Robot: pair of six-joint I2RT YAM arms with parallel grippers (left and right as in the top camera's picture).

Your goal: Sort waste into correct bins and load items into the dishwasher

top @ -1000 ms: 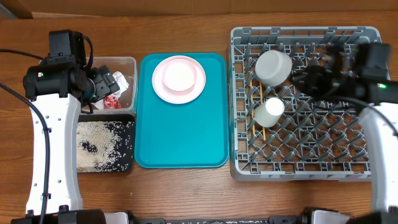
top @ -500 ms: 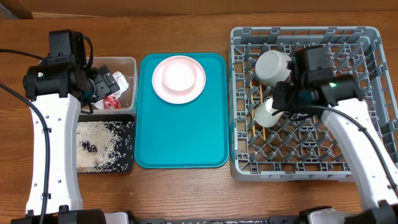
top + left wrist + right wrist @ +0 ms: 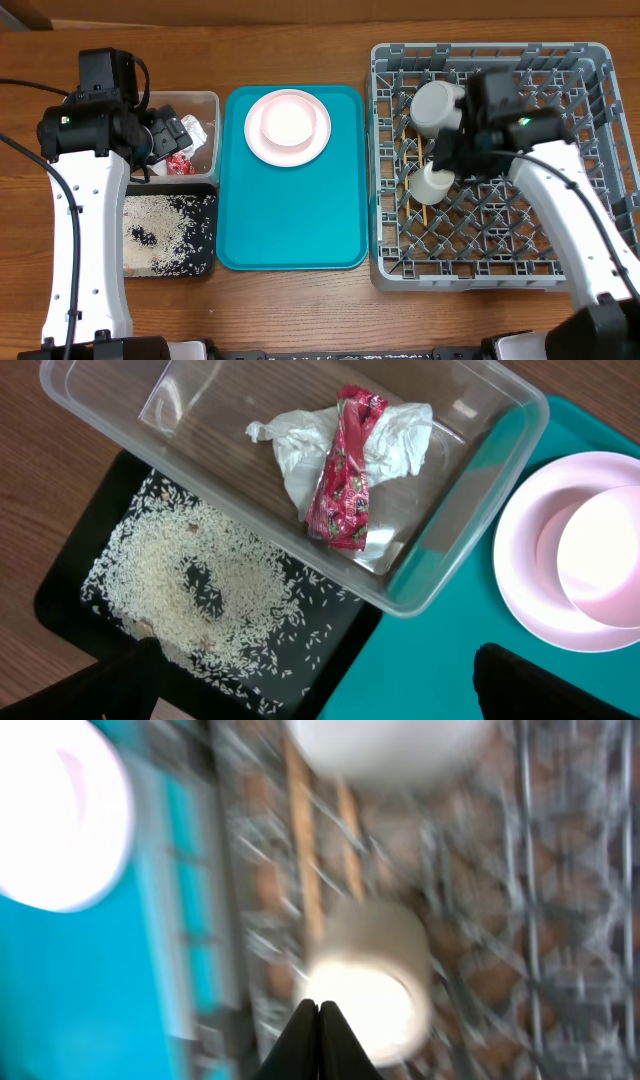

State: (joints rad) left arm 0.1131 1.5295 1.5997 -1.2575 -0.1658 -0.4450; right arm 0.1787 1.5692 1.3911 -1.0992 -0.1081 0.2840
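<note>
— Waste first: where is it?
— Sorted, by the look of it. The crumpled white paper napkin (image 3: 290,445) and the small red-and-white snack wrapper (image 3: 340,485) lie in the clear deep plastic tub (image 3: 480,490), upper left of the overhead frame. The loose white rice scraps (image 3: 190,590) are spread in the shallow black tray (image 3: 330,640) just below it.
— And the large grey lattice dish rack (image 3: 470,280)?
— At the right of the wooden bench (image 3: 300,310). Its upper-left part holds the pale grey bowl (image 3: 440,105), the small white cup (image 3: 432,183) and the thin wooden chopsticks (image 3: 425,214). The round pink plate (image 3: 256,135), with a smaller whitish dish (image 3: 288,122) on it, sits at the top of the teal serving tray (image 3: 290,220).
— End effectors?
— The right end effector (image 3: 318,1025) is pinched together on nothing, over the rack beside the cup. The left end effector (image 3: 320,690) is spread wide and empty above the tub.
— So which step?
— Loading, I judge, with only the plate stack to go. The right fingers must part, stay at the rack and close on the pale grey bowl.
</note>
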